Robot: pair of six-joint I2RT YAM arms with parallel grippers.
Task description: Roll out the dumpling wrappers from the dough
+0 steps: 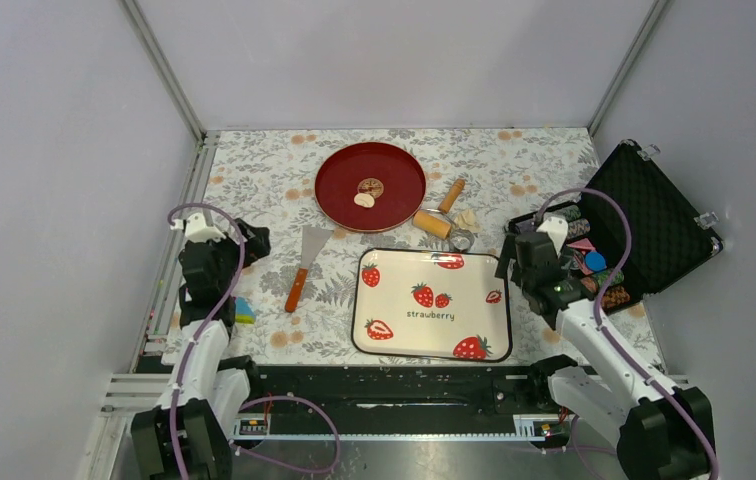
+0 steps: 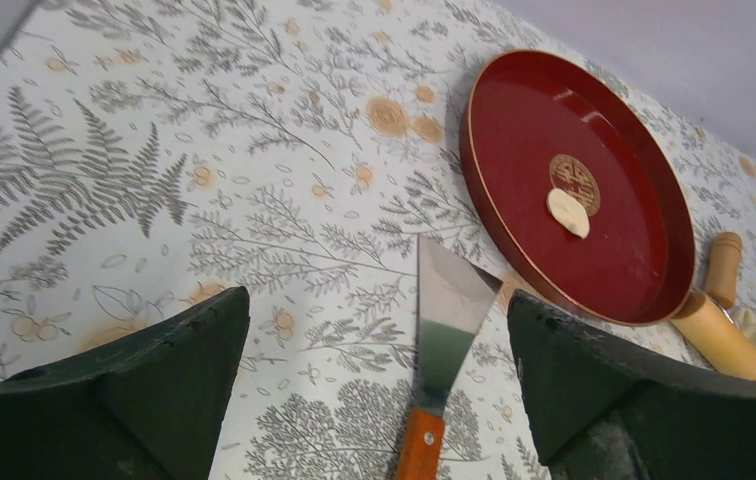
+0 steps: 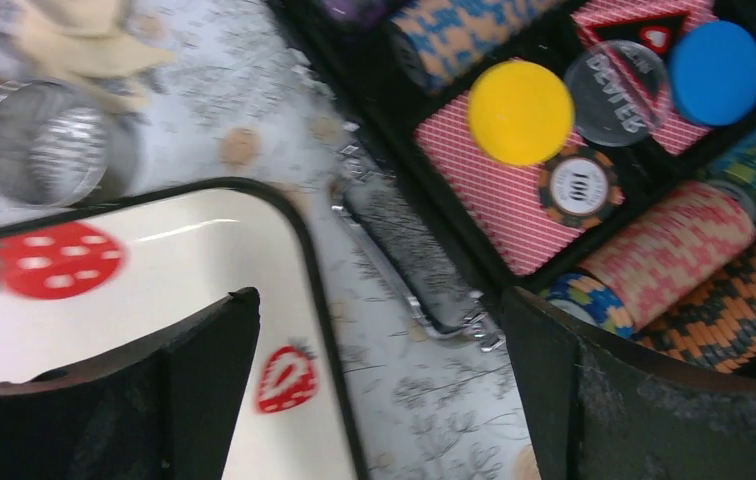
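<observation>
Wrapper (image 1: pixel 364 200) on red plate (image 1: pixel 339 185), scraper (image 1: pixel 305 265) beside

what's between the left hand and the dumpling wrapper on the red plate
The spatula, blade pointing at the red plate holding the dumpling wrapper, plus the plate's rim; left wrist view shows it.

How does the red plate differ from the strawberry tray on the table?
The red plate is round and dark red; the strawberry tray is rectangular, cream, printed with strawberries. The plate holds a dumpling wrapper; the tray holds nothing. The plate lies farther back; the tray lies by the near edge. Both lie flat on the table.
</observation>
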